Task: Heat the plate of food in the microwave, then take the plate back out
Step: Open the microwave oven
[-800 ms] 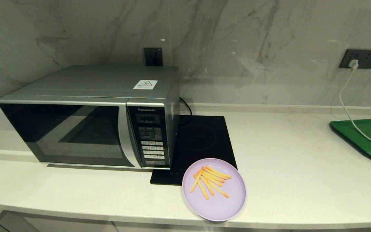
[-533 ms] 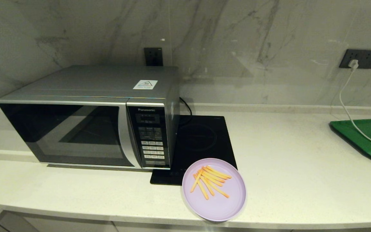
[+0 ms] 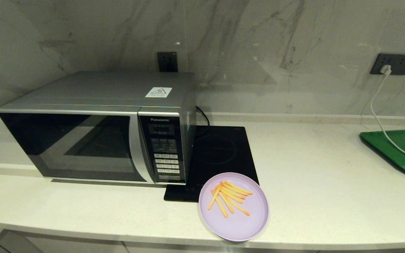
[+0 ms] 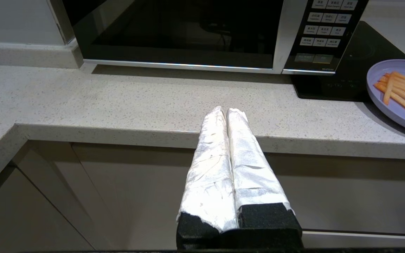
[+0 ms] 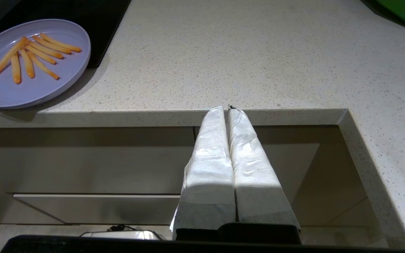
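Waiting in front of and above the front lip of the bench (image 3: 315, 182), both pincers are sitting with nothing in them: the left pincer (image 4: 226, 111) is showing its two white-wrapped fingers pressed together, closed on nothing, and the right pincer (image 5: 226, 109) is looking the same. Neither arm is appearing in the head view. Ahead of the left pincer the microwave (image 3: 97, 126) is standing with its dark glass door (image 4: 174, 31) shut, its button panel (image 3: 164, 151) lying further toward the right arm's side. The plate of food (image 3: 233, 206) is resting near the bench edge, ahead of the right pincer and off toward the left arm's side, partly overlapping the front corner of the black hob (image 3: 220, 154). As I am reading it, the task is only beginning, and opening the door is coming first. Doing that well likely means bringing the left pincer forward over the bench edge without clipping it, finding the door release or door edge, which I cannot make out here, and swinging the door fully clear before the plate is lifted. The plate's flat rim is probably calling for a level, low grip so the loose fries (image 5: 30, 56) are not sliding off.
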